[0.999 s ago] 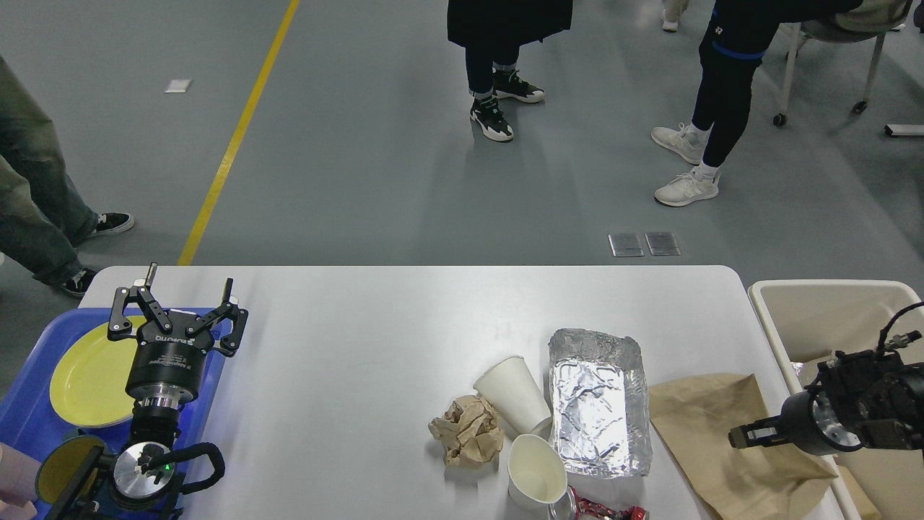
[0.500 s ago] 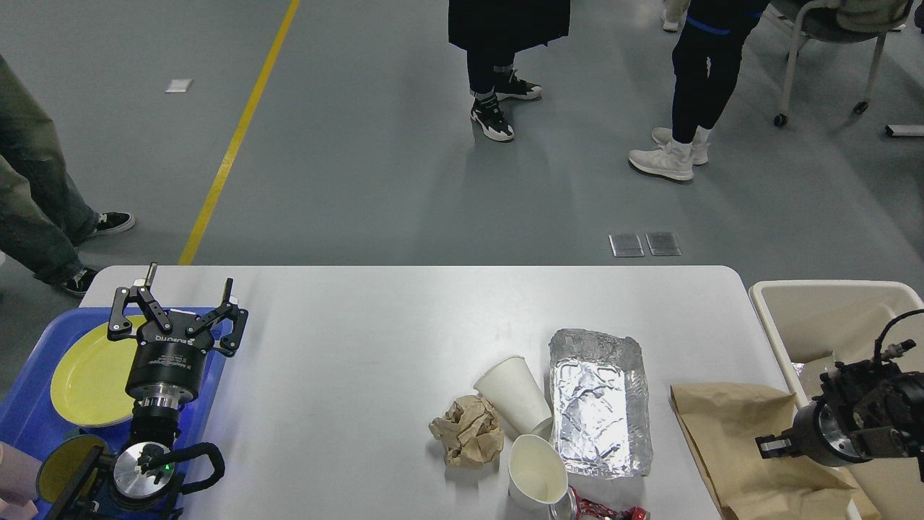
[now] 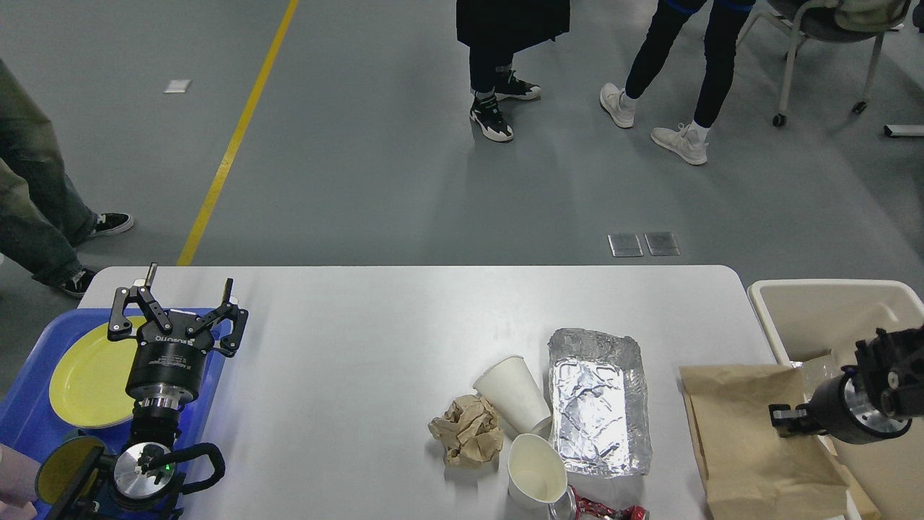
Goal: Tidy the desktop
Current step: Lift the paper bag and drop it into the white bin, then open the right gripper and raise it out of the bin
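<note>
Jaws spread on the left gripper [image 3: 178, 303]; the right gripper's jaws are closed on the brown paper bag.
Left gripper hangs over the blue tray [image 3: 29, 412] and yellow plate [image 3: 86, 375] at the desktop's [image 3: 375, 347] left end. Right gripper holds the brown paper bag [image 3: 743, 426] overhanging the right edge beside the beige bin [image 3: 823, 303]. Near centre lie two paper cups [image 3: 514, 393], crumpled brown paper [image 3: 467, 430] and a foil tray [image 3: 598, 404].
</note>
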